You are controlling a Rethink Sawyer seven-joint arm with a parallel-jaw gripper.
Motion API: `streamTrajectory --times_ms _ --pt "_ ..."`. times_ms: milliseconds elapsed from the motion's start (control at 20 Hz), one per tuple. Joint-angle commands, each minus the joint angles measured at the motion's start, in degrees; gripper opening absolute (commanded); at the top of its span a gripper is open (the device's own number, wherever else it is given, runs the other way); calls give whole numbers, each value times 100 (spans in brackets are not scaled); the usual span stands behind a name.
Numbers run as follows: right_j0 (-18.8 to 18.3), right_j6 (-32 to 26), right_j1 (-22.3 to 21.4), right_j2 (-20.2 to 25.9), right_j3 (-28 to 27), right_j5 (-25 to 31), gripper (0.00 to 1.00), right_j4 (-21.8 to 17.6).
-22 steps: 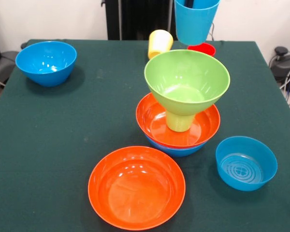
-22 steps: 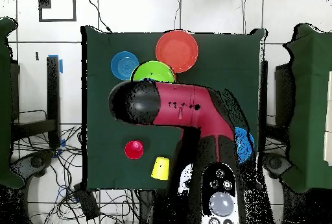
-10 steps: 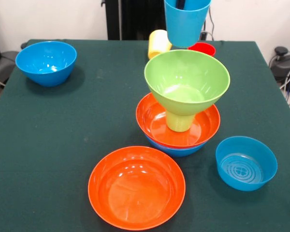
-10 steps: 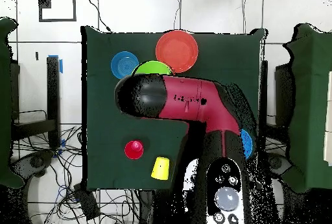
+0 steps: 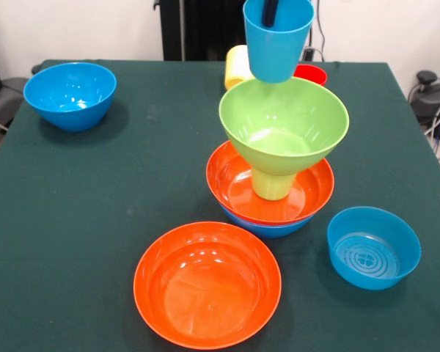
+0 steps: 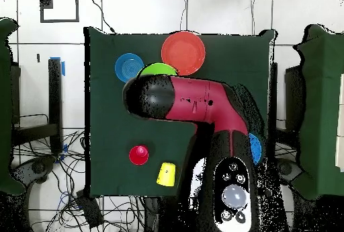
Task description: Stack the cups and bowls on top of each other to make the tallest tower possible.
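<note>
Nearest me in the front view lies a wide orange glossy plastic bowl (image 5: 207, 284), empty on the dark green table cloth (image 5: 88, 205), with a smaller straight-sided blue plastic bowl (image 5: 373, 247) apart to its right. Behind them stands the tower: a blue bowl (image 5: 268, 226) showing only as a rim under a second wide orange bowl (image 5: 238, 188), an upright lime green tumbler (image 5: 272, 184) inside that, and a lime green plastic bowl (image 5: 284, 121) balanced on the tumbler. I see the blue tapered plastic cup (image 5: 277, 39) hanging upright over the green bowl's far rim, its base just above it, whether touching I cannot tell. The gripper (image 5: 270, 10) shows as one dark finger reaching down inside the cup; I cannot tell how its fingers stand. Farther back, a yellow cup (image 5: 237, 66) lies tipped and a red cup (image 5: 312, 72) peeks beside it. A deep blue bowl (image 5: 70, 95) sits at the far left. Overhead, the red and black arm (image 6: 191, 101) covers most of the stack.
</note>
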Motion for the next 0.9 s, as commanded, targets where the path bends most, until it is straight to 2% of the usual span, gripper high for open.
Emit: streamTrajectory --times_ms 50,600,900 --pt "228 385 281 67 -210 494 0 15" --pt "392 430 462 -64 -512 565 0 88" --pt "393 359 751 -109 -711 479 0 136"
